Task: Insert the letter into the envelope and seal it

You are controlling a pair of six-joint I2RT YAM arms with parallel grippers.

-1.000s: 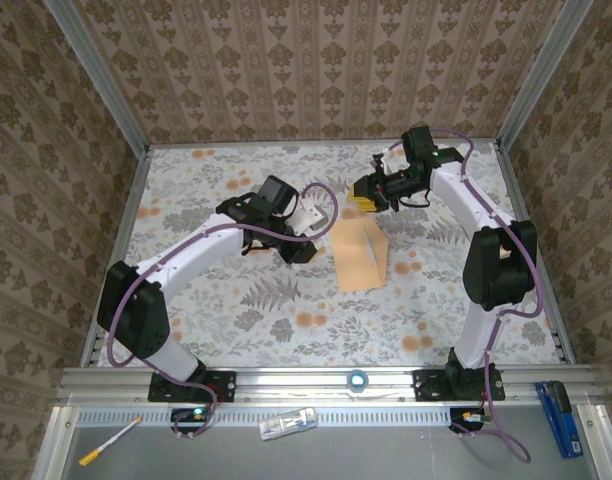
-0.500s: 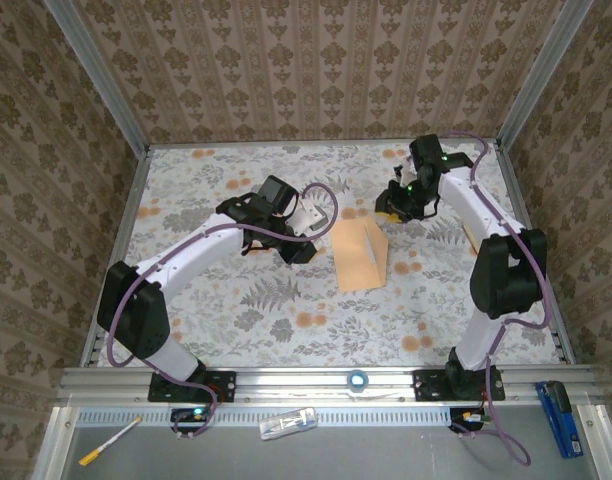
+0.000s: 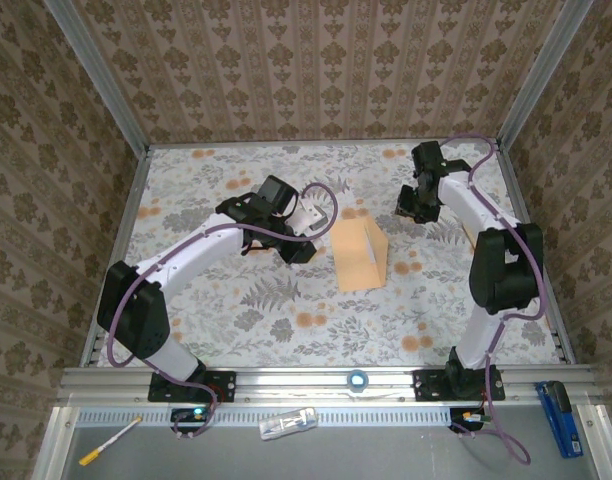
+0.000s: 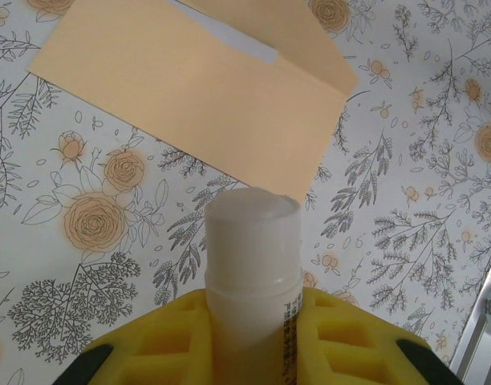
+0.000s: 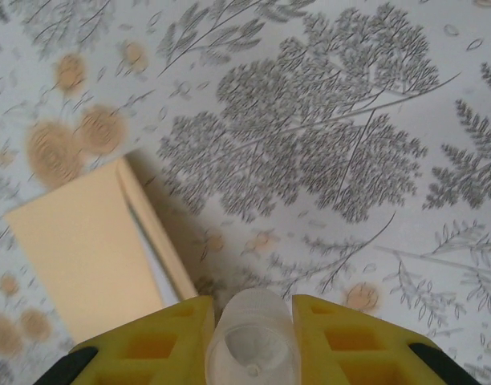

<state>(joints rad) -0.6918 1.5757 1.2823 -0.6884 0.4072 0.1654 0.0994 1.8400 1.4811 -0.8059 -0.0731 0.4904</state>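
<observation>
Sealing appears next. Left hand (image 4: 253,325) grips a white uncapped glue stick (image 4: 252,241); right hand (image 5: 251,321) grips its clear cap (image 5: 247,345). Swipe lightly along the flap of the tan paper envelope (image 3: 359,255), lying mid-way between the side edges of the table (image 3: 236,335), whitish letter (image 4: 233,42) inside.

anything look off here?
Nothing spilled or damaged. The envelope lies unsealed, flap ajar, a white strip showing in its mouth. The left gripper holds an uncapped glue stick, the right gripper its clear cap.
</observation>
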